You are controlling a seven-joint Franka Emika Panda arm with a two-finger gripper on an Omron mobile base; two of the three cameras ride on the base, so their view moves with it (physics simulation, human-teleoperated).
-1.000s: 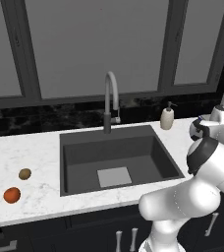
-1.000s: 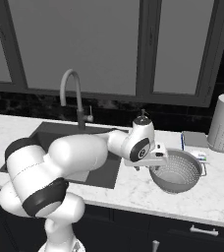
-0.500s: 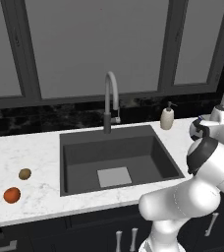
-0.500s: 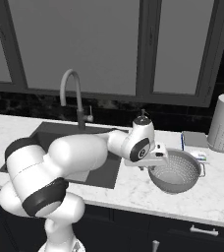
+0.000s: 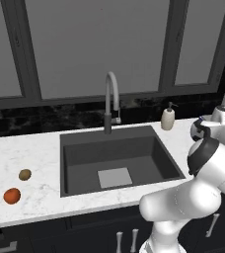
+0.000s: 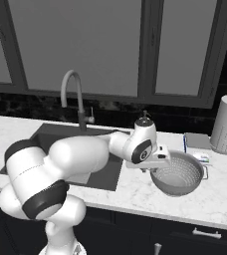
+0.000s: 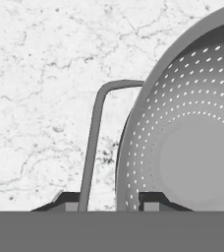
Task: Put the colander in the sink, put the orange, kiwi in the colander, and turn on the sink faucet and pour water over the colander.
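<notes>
The colander sits on the marble counter at about four o'clock from the sink, well apart from the basin it has to end up in. The gripper is down at the colander's near-left edge. In the hand view its dark fingertips stand a clear gap apart, astride both the looped side handle and the rim, one tip outside and one inside the bowl, so I judge the fingers have pinched the rim. That spot makes sense: the bowl is far too wide to span, and the thin rim gives something to clamp.

The orange and the kiwi wait on the counter at roughly eight o'clock from the sink, near each other but not touching. The sink faucet stands at the sink's twelve o'clock edge, its spout arched over the basin, with no water showing. The soap dispenser stands at about two o'clock.
</notes>
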